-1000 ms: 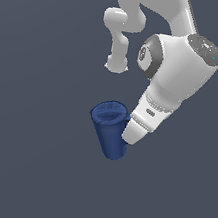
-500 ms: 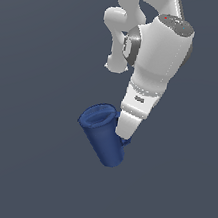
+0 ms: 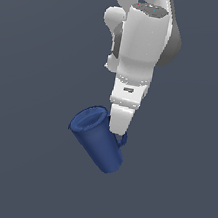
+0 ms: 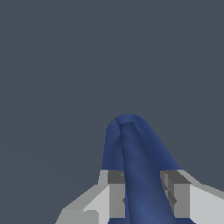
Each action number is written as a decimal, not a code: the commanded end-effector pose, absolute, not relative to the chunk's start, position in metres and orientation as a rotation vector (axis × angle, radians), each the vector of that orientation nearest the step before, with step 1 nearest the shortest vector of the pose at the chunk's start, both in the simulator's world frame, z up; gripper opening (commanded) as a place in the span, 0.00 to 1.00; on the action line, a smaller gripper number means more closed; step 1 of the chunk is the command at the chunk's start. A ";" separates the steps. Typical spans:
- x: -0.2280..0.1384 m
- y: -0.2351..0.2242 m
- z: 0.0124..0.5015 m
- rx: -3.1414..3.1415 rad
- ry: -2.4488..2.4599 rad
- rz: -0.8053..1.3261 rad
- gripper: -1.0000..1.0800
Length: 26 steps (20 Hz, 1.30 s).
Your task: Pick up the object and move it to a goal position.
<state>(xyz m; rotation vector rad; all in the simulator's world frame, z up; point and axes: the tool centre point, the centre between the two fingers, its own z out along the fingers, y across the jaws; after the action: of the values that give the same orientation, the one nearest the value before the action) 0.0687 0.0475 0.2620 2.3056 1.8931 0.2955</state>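
Note:
The object is a dark blue tapered mug point(image 3: 97, 138). It hangs tilted in the air, with its open mouth up toward the exterior view's left and its narrow base down to the right. A small loop handle point(image 3: 121, 139) shows beside the hand. My gripper point(image 3: 118, 132) comes down from above and is shut on the mug. In the wrist view the mug point(image 4: 135, 162) runs between my two fingers point(image 4: 114, 192), which press its sides, and my gripper point(image 4: 142, 192) holds it.
Only a plain dark grey background shows around the arm point(image 3: 141, 51) in both views. No table edge, goal marker or other object is visible.
The arm has swung toward the exterior view's left and turned, carrying the mug with it. The mug is more tilted than a second ago.

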 end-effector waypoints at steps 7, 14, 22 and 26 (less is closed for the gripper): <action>0.076 0.029 0.274 2.179 2.009 0.425 0.00; 0.081 0.018 0.280 2.095 2.084 0.507 0.00; 0.085 0.011 0.284 2.037 2.133 0.560 0.00; 0.086 0.010 0.284 2.025 2.144 0.572 0.00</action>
<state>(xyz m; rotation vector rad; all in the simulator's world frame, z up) 0.0849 0.0102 0.2817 2.0340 2.1413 0.5642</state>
